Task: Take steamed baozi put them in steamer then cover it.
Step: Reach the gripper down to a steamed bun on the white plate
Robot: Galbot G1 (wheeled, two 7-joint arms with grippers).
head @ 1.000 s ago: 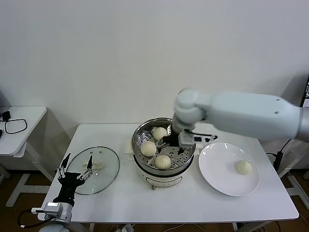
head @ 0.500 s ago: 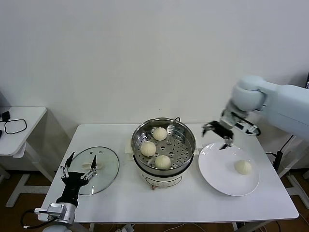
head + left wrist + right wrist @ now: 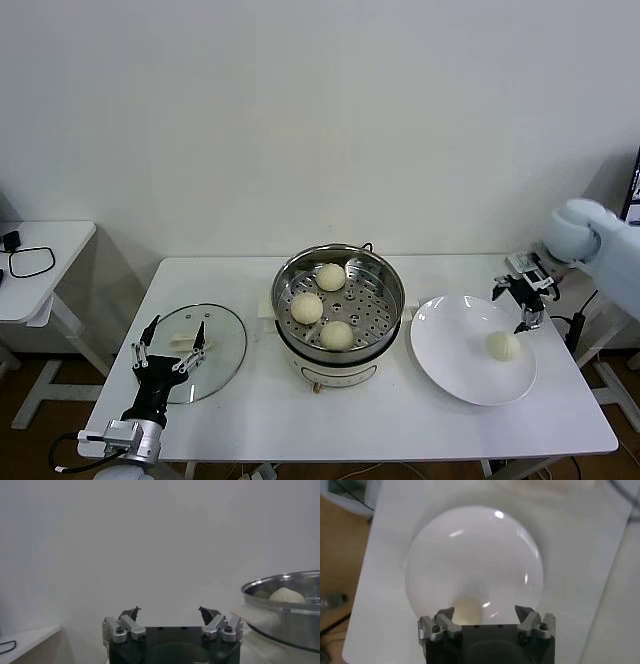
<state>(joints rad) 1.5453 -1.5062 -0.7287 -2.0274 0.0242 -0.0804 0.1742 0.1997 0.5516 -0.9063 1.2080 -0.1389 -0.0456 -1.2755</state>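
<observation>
Three cream-white baozi [image 3: 306, 307] lie on the perforated floor of the shiny steel steamer [image 3: 388, 297] at the table's middle. A fourth baozi [image 3: 503, 345] lies on the white plate [image 3: 450, 350] to the right and also shows in the right wrist view [image 3: 469, 609]. My right gripper [image 3: 521, 299] is open and empty, above the plate's far right edge, just beyond that baozi; it shows in its own wrist view [image 3: 484, 615] too. My left gripper [image 3: 170, 347] is open and empty, near the front left by the glass lid [image 3: 210, 345]. In the left wrist view the gripper [image 3: 170, 614] faces the wall with the steamer [image 3: 285, 605] beside it.
The glass lid lies flat on the white table [image 3: 400, 420] to the left of the steamer. A small side table [image 3: 40, 265] with a black cable stands at far left. The white wall rises behind.
My right arm has swung from inside the steamer out to the right, over the plate's far edge, empty. The left gripper has shifted slightly.
</observation>
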